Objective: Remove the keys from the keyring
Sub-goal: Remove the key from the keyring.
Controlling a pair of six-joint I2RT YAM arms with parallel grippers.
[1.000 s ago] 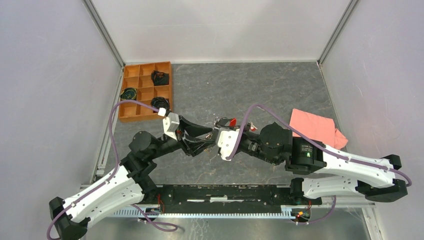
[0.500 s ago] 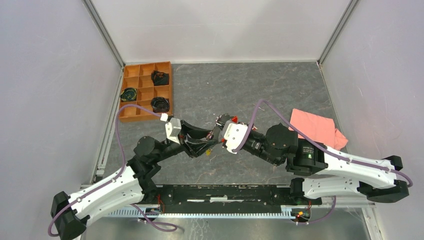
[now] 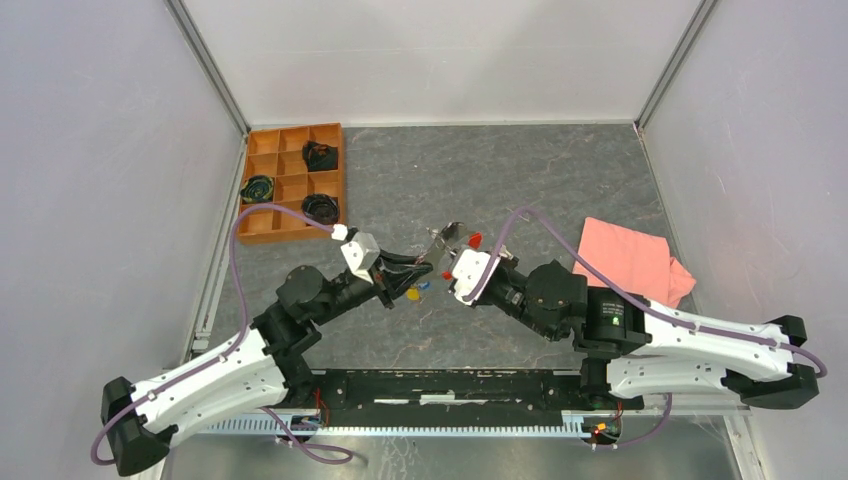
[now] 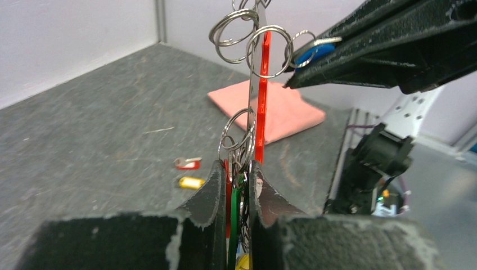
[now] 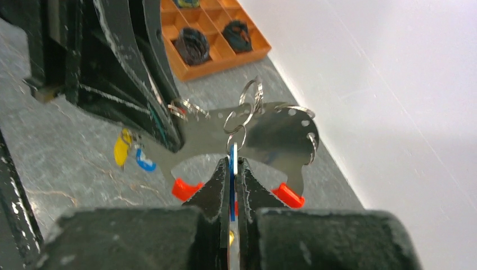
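The keyring [image 5: 275,138], a flat shiny metal piece with red ends and several small rings, hangs in the air between both grippers. In the left wrist view it shows edge-on as the keyring [image 4: 260,84]. My left gripper [image 4: 234,166] is shut on a bunch of keys, a red key [image 4: 226,185] and a green key [image 4: 233,225] pinched in its jaws. A yellow key [image 5: 121,151] and a blue key [image 5: 145,163] dangle below it. My right gripper [image 5: 232,160] is shut on another blue key [image 5: 232,185]. From above, the left gripper [image 3: 425,265] and right gripper [image 3: 447,268] nearly touch.
A loose red key [image 4: 187,163] and a loose yellow key [image 4: 191,182] lie on the grey table. The pink cloth [image 3: 635,258] lies to the right. An orange compartment tray [image 3: 292,182] with dark coiled items stands at the back left.
My left gripper has closed onto the bunch of keys and moved a little down. The keyring has come down, with the right gripper following it.
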